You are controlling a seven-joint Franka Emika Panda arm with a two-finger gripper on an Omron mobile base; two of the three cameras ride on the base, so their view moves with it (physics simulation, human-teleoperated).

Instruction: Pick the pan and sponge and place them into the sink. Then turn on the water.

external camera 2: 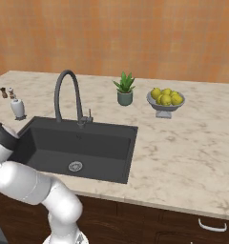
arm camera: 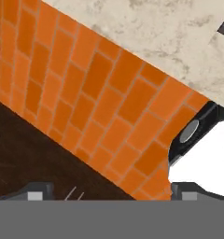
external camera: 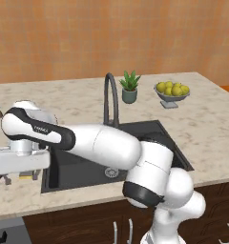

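Orange brick wall backs the marble counter (external camera 2: 183, 143). On the hand view the claw (arm camera: 109, 193) spreads its tips wide, gripping nothing, facing brick and dark cabinets. Beside the hand, the arm's white links cross over the black sink (external camera 2: 83, 143). A yellow sponge (external camera: 26, 176) peeks out under the hand at the sink's edge. Farther off stand the faucet (external camera 2: 66, 93), soap pump (external camera 2: 17, 108), potted plant (external camera 2: 124, 90) and lemon bowl (external camera 2: 166, 101).
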